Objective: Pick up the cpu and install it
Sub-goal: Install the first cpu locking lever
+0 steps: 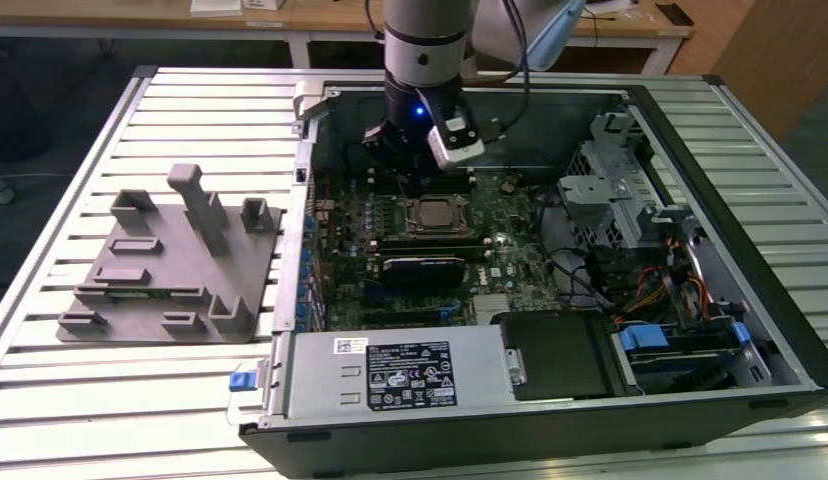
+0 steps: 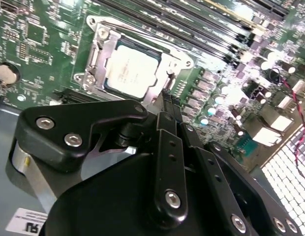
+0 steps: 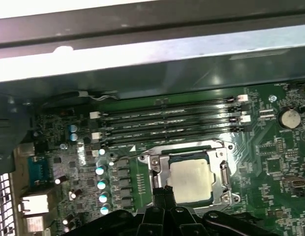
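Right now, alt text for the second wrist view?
The cpu, silvery top up, sits in its metal socket frame on the green motherboard, free of the claw, whose black fingers meet just beside the socket. Memory slots run past the socket's far side.

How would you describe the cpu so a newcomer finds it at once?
Look inside the open computer case, at the green motherboard. Near its middle sits a metal socket frame; the cpu lies inside it. It is the only flat, silvery-white square there, unlike the long dark memory slots beside it.
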`<state>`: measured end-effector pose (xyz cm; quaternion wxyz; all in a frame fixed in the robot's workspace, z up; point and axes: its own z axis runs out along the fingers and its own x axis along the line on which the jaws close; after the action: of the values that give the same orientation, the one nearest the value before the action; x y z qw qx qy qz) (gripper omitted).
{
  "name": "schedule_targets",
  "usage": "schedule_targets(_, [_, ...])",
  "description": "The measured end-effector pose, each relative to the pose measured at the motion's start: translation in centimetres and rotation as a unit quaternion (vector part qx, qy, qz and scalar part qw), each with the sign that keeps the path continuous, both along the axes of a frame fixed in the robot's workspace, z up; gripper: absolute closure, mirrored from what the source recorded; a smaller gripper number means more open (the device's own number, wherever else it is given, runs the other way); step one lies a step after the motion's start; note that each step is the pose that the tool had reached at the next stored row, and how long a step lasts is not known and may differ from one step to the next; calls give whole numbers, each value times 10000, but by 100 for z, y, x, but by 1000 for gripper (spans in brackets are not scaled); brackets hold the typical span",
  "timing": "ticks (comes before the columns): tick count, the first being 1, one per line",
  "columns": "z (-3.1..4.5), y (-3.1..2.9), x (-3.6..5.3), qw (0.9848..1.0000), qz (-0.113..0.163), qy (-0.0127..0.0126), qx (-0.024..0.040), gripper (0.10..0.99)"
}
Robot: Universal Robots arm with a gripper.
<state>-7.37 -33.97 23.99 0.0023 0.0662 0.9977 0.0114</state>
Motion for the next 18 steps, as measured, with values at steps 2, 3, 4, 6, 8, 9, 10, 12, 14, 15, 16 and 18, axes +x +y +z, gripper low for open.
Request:
schedule_targets(2, [0,0,-34,10000,-1,0,0,980])
schedule_targets(3, [0,0,-50,10000,-1,0,0,980])
schedule_targets(4, [0,0,-89,10000,0,0,0,980])
schedule_targets(6, [-1,0,-125,10000,0,0,0,980])
schedule_targets(8, [-1,0,-160,10000,0,0,0,980])
schedule_targets(9, [-1,0,-179,10000,-1,0,0,980])
schedule_targets(10, [-1,0,-199,10000,-1,0,0,980])
schedule_targets(12, [-1,0,-239,10000,0,0,0,980])
schedule_targets(14, [-1,0,-280,10000,0,0,0,980])
schedule_targets(15, [-1,0,-300,10000,-1,0,0,980])
schedule_targets(16, [-2,0,-318,10000,-1,0,0,980])
schedule_targets(18, [-2,0,-352,10000,0,0,0,980])
